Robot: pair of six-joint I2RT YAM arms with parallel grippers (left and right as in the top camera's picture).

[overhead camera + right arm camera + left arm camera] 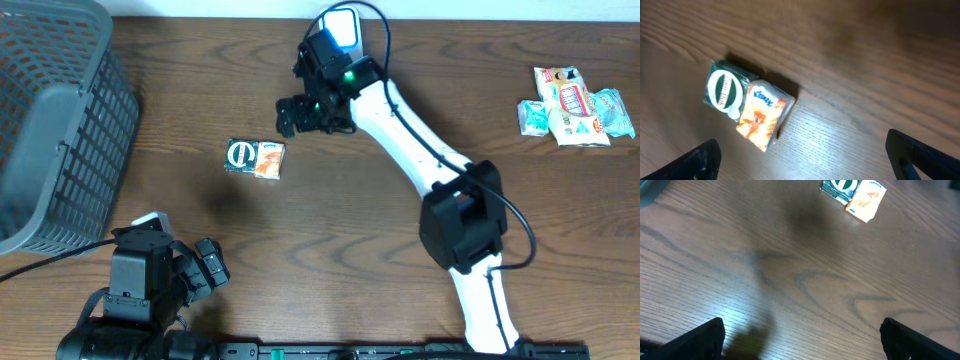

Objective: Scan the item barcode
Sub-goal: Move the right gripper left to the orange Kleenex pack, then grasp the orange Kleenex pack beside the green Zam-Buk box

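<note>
Tissue packet [255, 158] is seen lying flat on the table [350, 230], right of the basket [60, 120], ungripped. Right gripper [308, 122], farther right of the basket, and left gripper [208, 265], on the basket's near side, are held spread wide, empty.

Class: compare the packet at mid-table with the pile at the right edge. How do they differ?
The packet is green and orange; the pile is mostly white and teal. The packet lies alone near the right gripper; the pile holds several pieces, far from it. Both lie on the table.
</note>
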